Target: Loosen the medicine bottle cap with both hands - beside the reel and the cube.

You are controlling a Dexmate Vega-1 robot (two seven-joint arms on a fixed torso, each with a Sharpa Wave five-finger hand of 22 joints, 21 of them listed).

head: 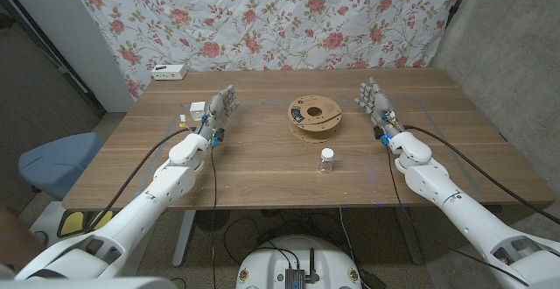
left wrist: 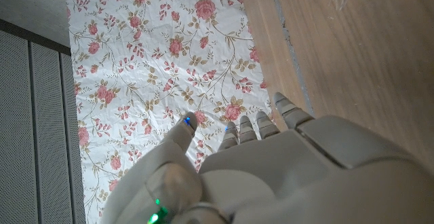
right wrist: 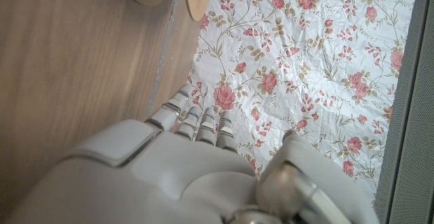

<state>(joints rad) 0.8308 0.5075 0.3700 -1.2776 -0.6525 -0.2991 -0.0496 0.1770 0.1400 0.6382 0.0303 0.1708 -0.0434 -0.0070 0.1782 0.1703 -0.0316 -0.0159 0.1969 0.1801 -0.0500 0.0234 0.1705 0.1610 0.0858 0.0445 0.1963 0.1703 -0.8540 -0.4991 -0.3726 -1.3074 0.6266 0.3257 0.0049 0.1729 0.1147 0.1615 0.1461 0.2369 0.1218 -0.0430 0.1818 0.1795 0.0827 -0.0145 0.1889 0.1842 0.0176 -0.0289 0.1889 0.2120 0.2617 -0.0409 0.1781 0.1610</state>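
The bottle point(head: 326, 159) stands upright on the tabletop point(head: 262, 171), just in front of the reel point(head: 315, 116) on my near side, white cap on top, its long axis vertical. Neither of my hands touches it. My right hand point(head: 374, 102) stands to the right of the reel, fingers apart and holding nothing; my left hand point(head: 219, 109) stands well to the left of the reel, likewise spread and empty, with the small white cube point(head: 197, 109) just beside it. The bottle lies closer to my right hand than to my left, inward and toward me from both. I judge both must come back and inward, right arriving first.
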